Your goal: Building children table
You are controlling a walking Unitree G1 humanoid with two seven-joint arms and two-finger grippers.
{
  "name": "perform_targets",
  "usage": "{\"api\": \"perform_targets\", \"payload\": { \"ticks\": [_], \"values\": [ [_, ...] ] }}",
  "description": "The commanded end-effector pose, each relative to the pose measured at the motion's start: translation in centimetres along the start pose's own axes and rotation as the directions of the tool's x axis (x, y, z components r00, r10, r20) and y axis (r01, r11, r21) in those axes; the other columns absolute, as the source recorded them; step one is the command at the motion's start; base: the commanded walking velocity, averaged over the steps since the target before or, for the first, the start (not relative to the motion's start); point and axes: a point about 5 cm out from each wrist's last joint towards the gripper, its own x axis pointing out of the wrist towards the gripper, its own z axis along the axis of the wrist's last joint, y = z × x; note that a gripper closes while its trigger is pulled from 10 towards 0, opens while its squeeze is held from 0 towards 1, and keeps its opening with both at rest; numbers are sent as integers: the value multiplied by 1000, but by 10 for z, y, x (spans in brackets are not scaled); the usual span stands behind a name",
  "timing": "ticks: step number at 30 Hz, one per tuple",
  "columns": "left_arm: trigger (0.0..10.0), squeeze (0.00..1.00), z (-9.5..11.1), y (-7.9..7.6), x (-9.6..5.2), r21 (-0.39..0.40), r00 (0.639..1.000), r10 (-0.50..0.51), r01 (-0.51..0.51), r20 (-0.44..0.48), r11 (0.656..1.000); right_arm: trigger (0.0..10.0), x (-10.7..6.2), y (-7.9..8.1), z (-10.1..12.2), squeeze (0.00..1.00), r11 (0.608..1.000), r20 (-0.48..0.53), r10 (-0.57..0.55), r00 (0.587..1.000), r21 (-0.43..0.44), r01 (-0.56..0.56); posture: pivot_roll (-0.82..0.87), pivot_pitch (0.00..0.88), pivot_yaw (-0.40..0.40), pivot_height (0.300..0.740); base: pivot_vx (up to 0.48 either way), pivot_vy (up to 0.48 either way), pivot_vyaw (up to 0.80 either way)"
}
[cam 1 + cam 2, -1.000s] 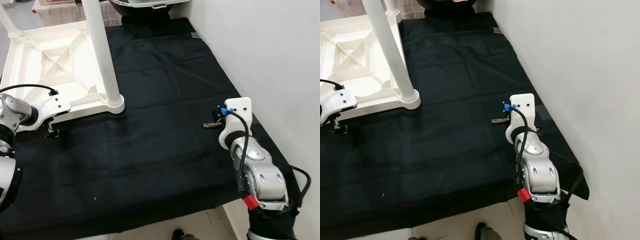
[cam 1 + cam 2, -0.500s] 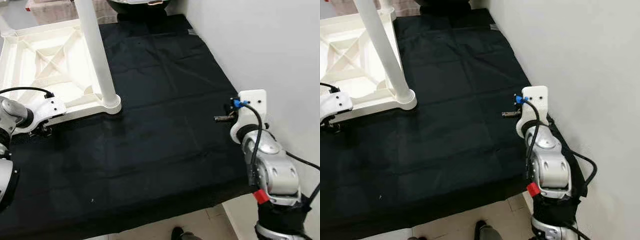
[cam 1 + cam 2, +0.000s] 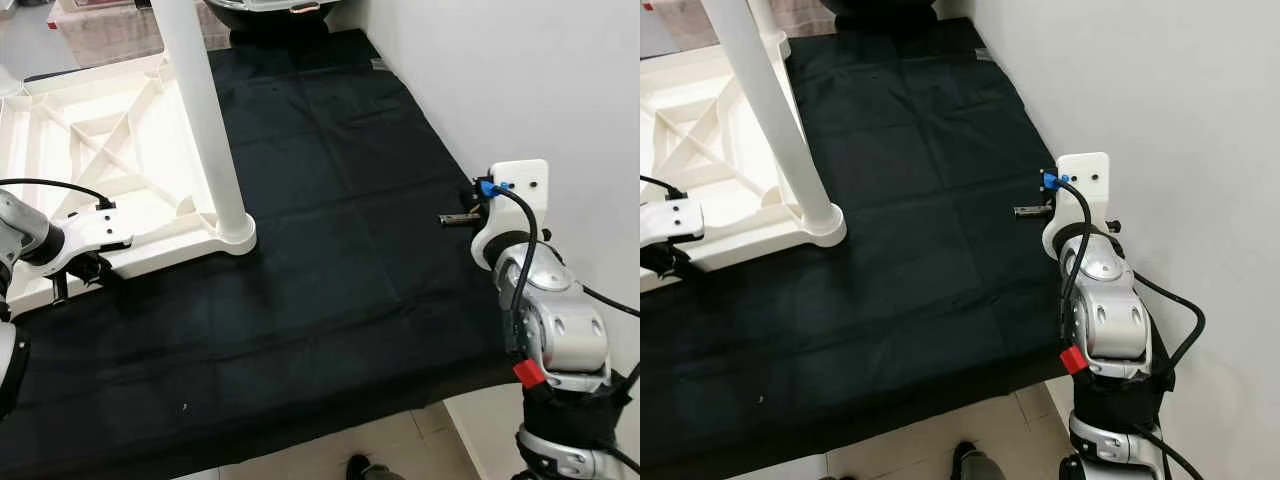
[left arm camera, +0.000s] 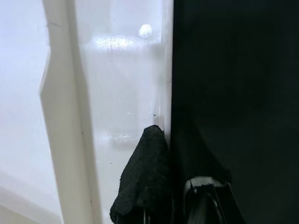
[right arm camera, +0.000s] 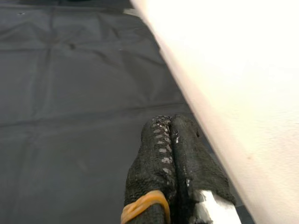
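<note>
Left gripper [image 4: 159, 186] down at the near rim of the upturned white table top [image 3: 110, 150], fingers narrowly parted astride that rim: one black finger [image 4: 142, 182] on the white plastic, the other lost against the black cloth [image 3: 330, 230]. Right gripper [image 5: 170, 154] pressed fully together, holding nothing, hovering over the cloth just beside the white wall [image 3: 1160, 120]. Table top lying underside up on the far left of the cloth, ribs and diagonal braces showing, long axis running away from the robot. One white leg [image 3: 205, 120] fitted at the near right corner, standing upright, leaning slightly left toward its top. From the head, both silver arms and the whole layout; from the left wrist, the close meeting of rim and cloth; from the right wrist, the woven finger pads and a yellow band [image 5: 142, 203] around them.
</note>
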Motion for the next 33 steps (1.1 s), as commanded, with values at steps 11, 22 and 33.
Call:
{"api": "perform_targets", "payload": {
  "ticks": [11,22,33],
  "values": [
    [0,0,-19,-65,34,135,875,-481,485,-62,864,10000,20,-9,6,0,999,43,-40,998,15,40,37,221,-12,740,0,0,0],
    [0,0,-23,-114,21,161,784,-619,618,-48,769,10000,31,-11,13,0,998,83,-56,995,22,54,62,207,-20,740,0,0,0],
    [10000,1000,-11,-111,22,111,791,-610,612,-52,783,10000,35,-9,13,0,998,105,-57,993,38,53,60,193,-12,740,0,0,0]
  ]
}}
